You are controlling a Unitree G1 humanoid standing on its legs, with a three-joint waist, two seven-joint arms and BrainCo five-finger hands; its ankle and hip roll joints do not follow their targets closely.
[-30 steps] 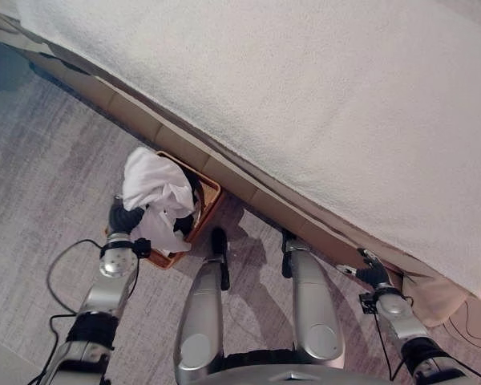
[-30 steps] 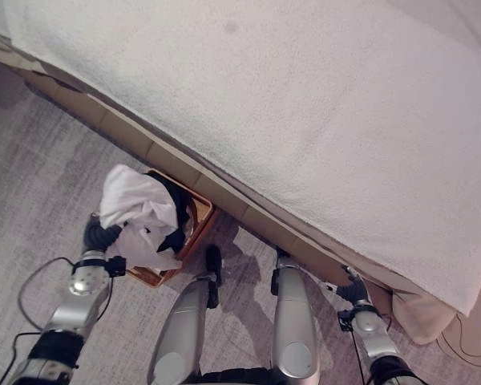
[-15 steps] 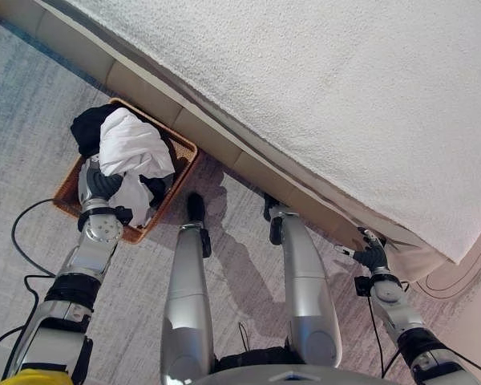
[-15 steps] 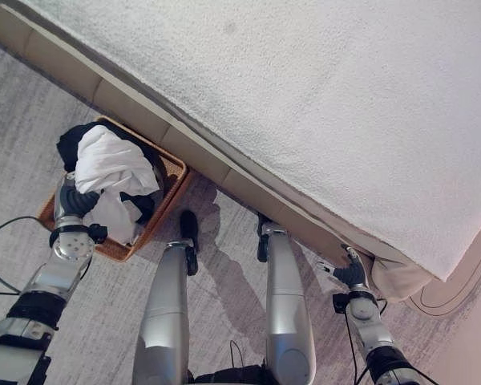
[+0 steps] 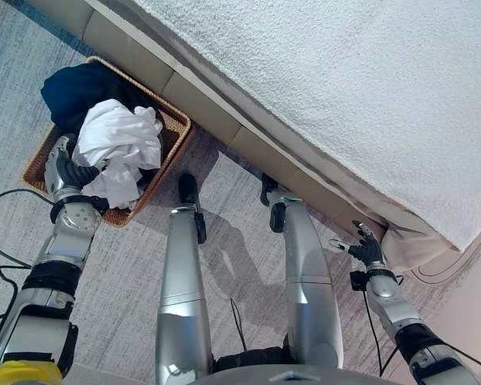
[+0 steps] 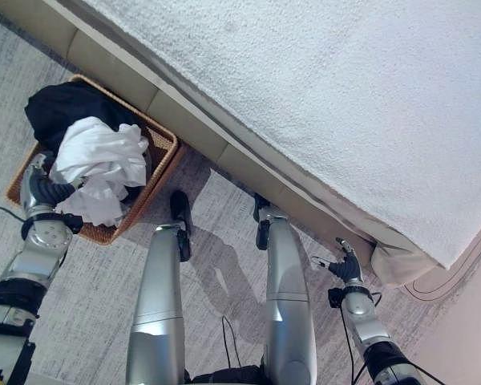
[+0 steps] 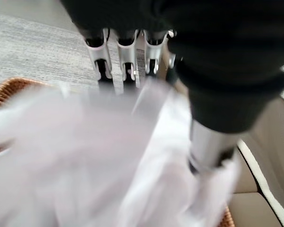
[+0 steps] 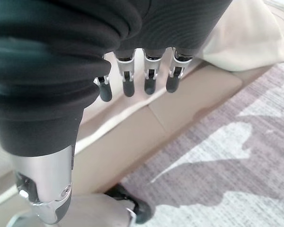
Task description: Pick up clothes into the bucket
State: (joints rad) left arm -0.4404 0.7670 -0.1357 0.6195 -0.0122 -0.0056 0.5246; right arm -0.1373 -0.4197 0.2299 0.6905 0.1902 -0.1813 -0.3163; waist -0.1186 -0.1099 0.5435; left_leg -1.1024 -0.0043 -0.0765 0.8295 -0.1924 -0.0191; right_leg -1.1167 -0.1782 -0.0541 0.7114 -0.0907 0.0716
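The left hand (image 5: 66, 170) is letting go of a crumpled white cloth (image 5: 119, 148) – soft, shapeless – draping over the woven basket's (image 5: 173, 132) front rim, atop dark clothes (image 5: 80, 87). The right hand (image 5: 367, 249) is hanging relaxed beside the bed (image 5: 321, 88).

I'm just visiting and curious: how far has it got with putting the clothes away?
A dark garment already lies in the wicker basket by the bed. The left hand is letting go of a white garment, which sits over the basket, partly draped on its near rim. The right hand hangs open and empty near the bed. No other clothes are visible on the floor.
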